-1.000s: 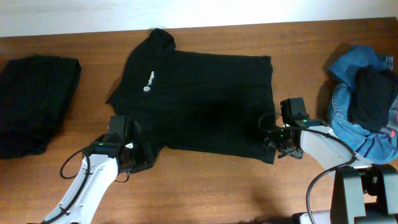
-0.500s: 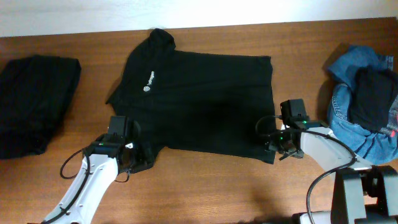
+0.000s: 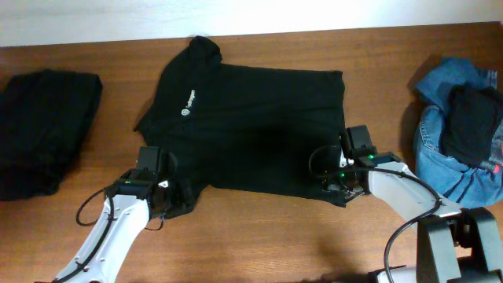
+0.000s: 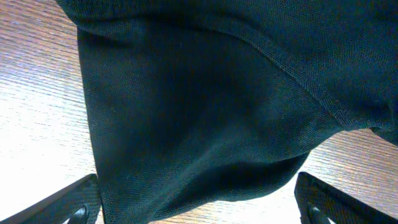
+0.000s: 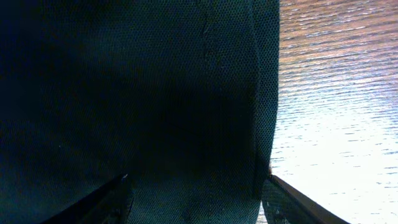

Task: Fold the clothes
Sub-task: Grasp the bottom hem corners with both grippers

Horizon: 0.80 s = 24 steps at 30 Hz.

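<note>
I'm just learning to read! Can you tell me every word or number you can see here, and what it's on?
T-shirt: a small white round logo with a short row of white letters beside it, too small to read.
Black pile, denim, table: no words, numbers or signs show.
Wrist views: only plain black cloth and wood, no text.

Robot lab workbench, wooden table, white wall behind, cabled left arm, right arm
</note>
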Available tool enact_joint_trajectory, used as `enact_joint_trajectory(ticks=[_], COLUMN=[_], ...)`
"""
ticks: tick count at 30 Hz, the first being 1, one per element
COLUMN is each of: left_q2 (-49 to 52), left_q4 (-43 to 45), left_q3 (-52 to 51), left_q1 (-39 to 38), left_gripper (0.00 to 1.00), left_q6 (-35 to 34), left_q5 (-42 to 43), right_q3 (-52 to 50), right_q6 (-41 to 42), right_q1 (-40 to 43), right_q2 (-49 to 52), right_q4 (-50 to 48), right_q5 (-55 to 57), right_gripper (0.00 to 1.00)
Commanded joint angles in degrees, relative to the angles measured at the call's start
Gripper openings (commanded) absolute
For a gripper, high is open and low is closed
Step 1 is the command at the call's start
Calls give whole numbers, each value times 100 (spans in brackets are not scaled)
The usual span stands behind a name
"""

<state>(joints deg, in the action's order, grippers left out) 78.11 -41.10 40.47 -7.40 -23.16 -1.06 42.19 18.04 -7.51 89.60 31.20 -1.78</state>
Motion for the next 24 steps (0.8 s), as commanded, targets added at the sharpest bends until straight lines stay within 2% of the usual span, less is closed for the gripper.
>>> enact_joint_trajectory(ticks=[1, 5, 6, 8, 9, 11, 15, 18, 24], left_q2=[-17, -17, -17, -17, -17, -17, -17, -17, -17], left_q4=[-2, -2, -2, -2, 0, -2, 0, 20, 20], left_q3=[-37, -37, -37, -37, -37, -37, -37, -37, -37], left_q1=[22, 22, 22, 17, 17, 17, 17, 17, 17], left_gripper=[99, 98, 94, 65, 54, 42, 41, 41, 41], left_q6=[87, 87, 87, 90, 87, 90, 90, 90, 90], left_q5=[87, 90, 90, 120, 153, 175, 173, 173, 173], right_q3=[-367, -367, -367, -367, -367, -367, -367, -369, -380], right_q6=[262, 391, 393, 393, 439, 503, 671, 756, 992], right_q1=[-111, -111, -111, -111, -111, -111, -111, -111, -111], right_q2=[378, 378, 378, 378, 378, 378, 378, 378, 378], right_q4=[138, 295, 332, 369, 396, 444, 566, 616, 761], right_q5=[-612, -592, -592, -595, -590, -568, -503, -448, -179], right_gripper=[71, 71, 71, 71, 71, 71, 71, 63, 60])
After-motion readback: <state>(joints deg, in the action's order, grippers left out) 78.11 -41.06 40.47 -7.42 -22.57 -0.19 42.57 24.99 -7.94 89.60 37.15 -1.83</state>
